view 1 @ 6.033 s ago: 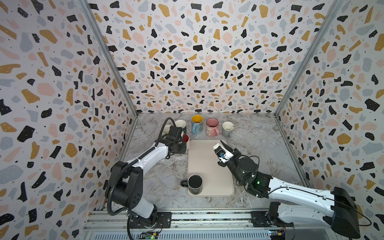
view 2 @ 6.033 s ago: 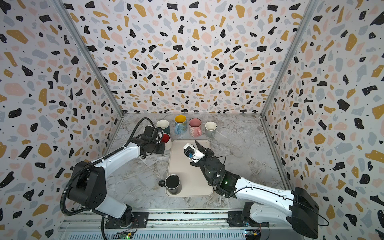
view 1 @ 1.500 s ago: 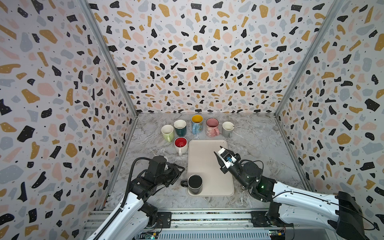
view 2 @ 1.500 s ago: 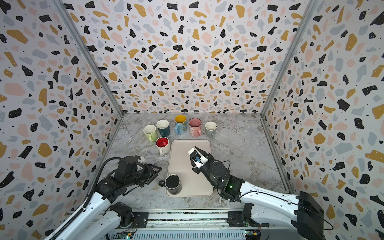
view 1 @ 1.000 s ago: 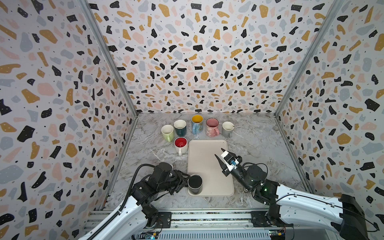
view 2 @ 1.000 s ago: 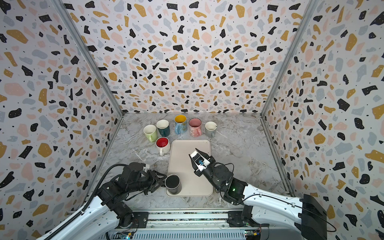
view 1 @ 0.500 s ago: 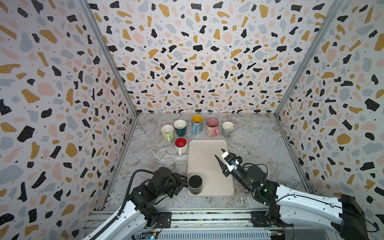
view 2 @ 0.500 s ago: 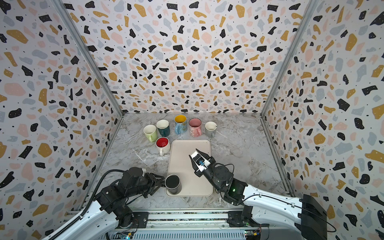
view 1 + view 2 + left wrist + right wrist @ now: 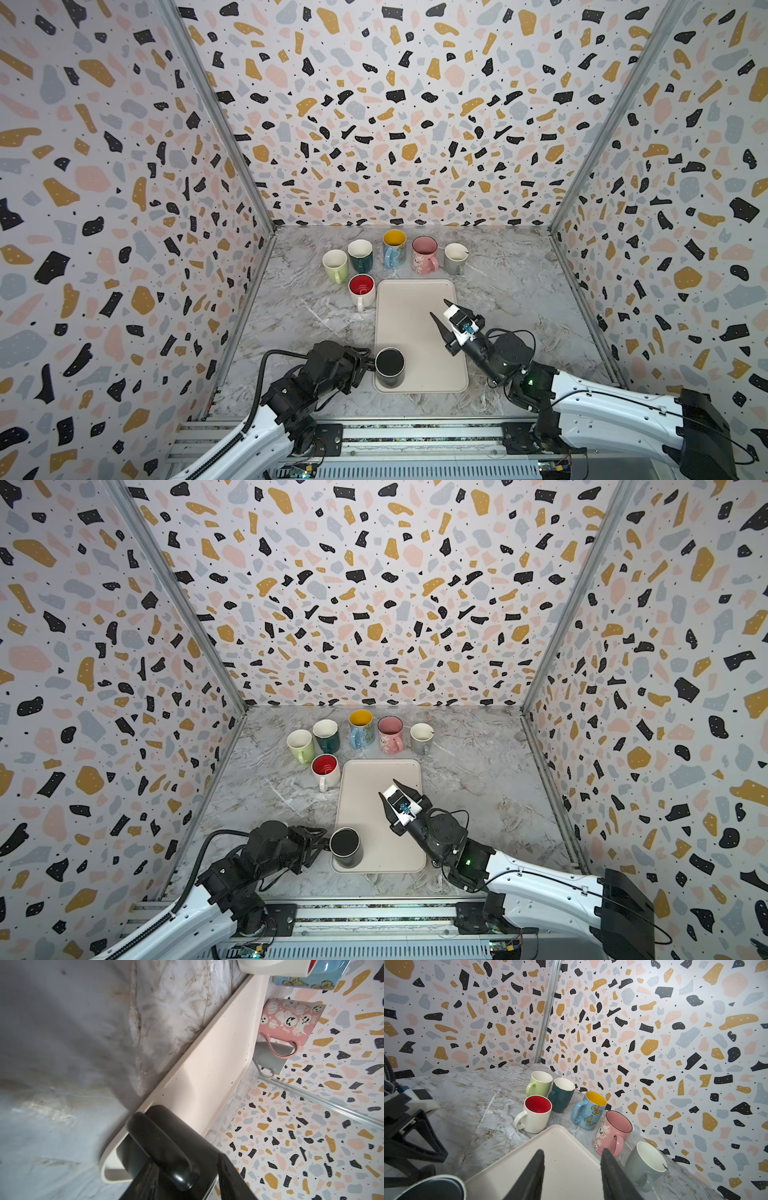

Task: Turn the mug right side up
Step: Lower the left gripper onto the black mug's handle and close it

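A black mug [image 9: 390, 368] [image 9: 346, 848] stands on the near left corner of the beige tray [image 9: 415, 307] [image 9: 365, 783]. A flat dark face ringed in white points up, so it looks bottom up. Its handle [image 9: 162, 1147] points left. My left gripper [image 9: 368, 363] [image 9: 322, 841] [image 9: 187, 1167] is low at the tray's left edge. It is open, with the handle between its fingers and a gap on one side. My right gripper [image 9: 439, 307] [image 9: 387, 787] [image 9: 573, 1150] hovers open and empty over the tray's right half. The mug's top [image 9: 431, 1188] shows in the right wrist view.
Upright mugs stand behind the tray: a white one with a red inside [image 9: 360, 289] at its far left corner, then green [image 9: 335, 264], teal [image 9: 360, 254], blue with a yellow inside [image 9: 394, 247], pink [image 9: 424, 253] and grey [image 9: 455, 257]. Patterned walls close three sides.
My left arm came from the back mugs down to the black mug's handle and is still moving there. The right gripper drew back a little and its jaws widened slightly.
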You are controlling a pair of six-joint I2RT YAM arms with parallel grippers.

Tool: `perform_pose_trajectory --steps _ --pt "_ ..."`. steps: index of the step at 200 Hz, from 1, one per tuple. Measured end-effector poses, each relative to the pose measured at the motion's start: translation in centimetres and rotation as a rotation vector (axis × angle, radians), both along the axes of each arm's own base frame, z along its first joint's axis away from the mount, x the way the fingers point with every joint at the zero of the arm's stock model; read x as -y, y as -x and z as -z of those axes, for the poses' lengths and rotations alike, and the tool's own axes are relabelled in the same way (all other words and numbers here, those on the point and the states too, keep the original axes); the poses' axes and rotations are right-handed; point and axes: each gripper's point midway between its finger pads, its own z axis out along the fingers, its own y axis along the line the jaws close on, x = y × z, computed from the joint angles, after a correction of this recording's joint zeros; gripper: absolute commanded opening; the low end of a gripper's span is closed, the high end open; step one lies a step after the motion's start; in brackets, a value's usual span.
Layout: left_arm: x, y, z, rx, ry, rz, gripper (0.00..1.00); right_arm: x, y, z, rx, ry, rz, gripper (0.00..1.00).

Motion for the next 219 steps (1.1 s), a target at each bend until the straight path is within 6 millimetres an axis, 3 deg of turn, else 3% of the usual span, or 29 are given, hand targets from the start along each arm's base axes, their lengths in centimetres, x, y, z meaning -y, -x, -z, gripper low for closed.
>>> perform_pose_trajectory --steps 219 --pt "1.1 -2.3 1.2 0.025 0.063 -0.063 0.40 -0.1 -0.8 0.9 -0.004 0.003 0.021 0.50"
